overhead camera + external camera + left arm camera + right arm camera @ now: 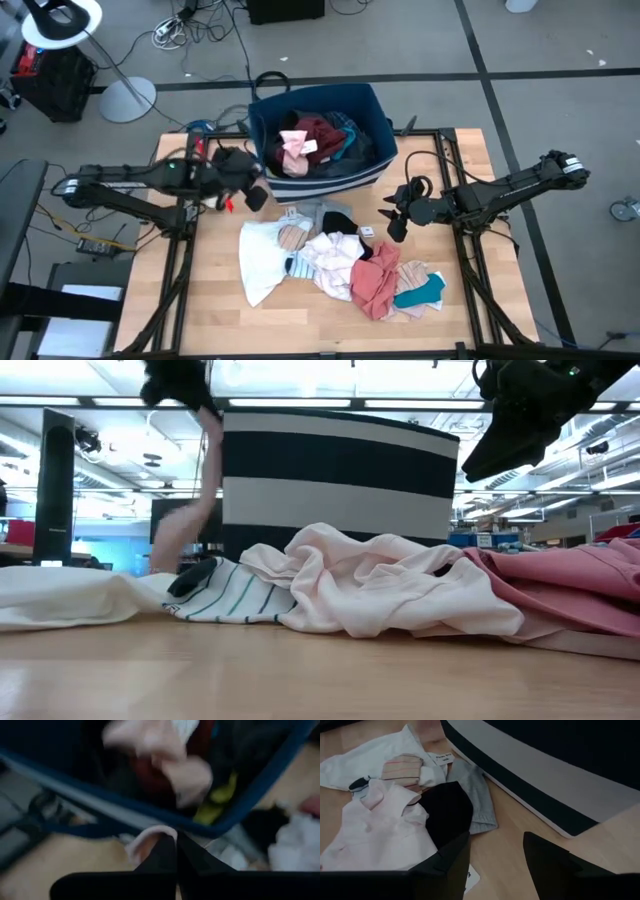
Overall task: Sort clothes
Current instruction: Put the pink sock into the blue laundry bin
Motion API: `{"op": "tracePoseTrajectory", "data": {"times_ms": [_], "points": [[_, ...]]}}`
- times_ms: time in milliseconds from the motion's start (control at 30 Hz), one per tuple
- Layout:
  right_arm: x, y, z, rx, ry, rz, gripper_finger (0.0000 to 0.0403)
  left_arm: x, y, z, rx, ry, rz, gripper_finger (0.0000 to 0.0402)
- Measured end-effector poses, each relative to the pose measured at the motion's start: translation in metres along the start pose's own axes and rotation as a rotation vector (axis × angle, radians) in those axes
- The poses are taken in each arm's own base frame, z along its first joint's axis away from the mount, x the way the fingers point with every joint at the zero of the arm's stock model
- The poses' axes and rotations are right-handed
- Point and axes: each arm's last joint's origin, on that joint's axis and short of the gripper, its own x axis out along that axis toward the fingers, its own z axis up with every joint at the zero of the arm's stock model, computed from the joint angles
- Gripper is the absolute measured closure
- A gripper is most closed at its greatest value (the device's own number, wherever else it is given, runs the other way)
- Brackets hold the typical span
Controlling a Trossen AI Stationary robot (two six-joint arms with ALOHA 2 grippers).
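Note:
The clothes lie in a loose pile [340, 265] on the wooden table: a white piece [262, 260], pale pink ones [380, 585], a salmon one [378, 280], a teal one [420, 292] and a black one [445, 810]. More clothes fill the navy bin with white stripes [330, 180] at the far middle. My left gripper [258, 195] is raised by the bin's near left corner, shut on a pale pink garment [190, 510]. My right gripper [395, 225] hovers open over the pile's right side, its fingers [455, 860] bare. My left gripper pinches a fold of the pale pink garment [150, 837] between its two shut fingers, which slant down from the table's left side. The garment hangs slack below the gripper [180, 385]. The white piece [80, 595] hides its lower end in the low view.
The bin's tall striped wall [340, 470] stands just beyond the pile. Bare wood lies along the table's near edge [300, 330]. Dark frame rails [180, 270] run down both table sides. A lamp stand [125, 95] and cables sit on the floor behind.

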Motion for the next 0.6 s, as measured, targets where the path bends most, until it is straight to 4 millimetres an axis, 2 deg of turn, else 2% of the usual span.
{"op": "tracePoseTrajectory", "data": {"times_ms": [333,600], "points": [[0.0,0.0,0.0,0.001,-0.001,0.001,0.0218,-0.042,-0.001,0.075,0.067,-0.302,-0.059,0.0401],[0.0,0.0,0.0,0.001,-0.002,0.002,0.0218,-0.042,-0.005,0.139,0.172,-0.393,-0.028,0.0401]]}}
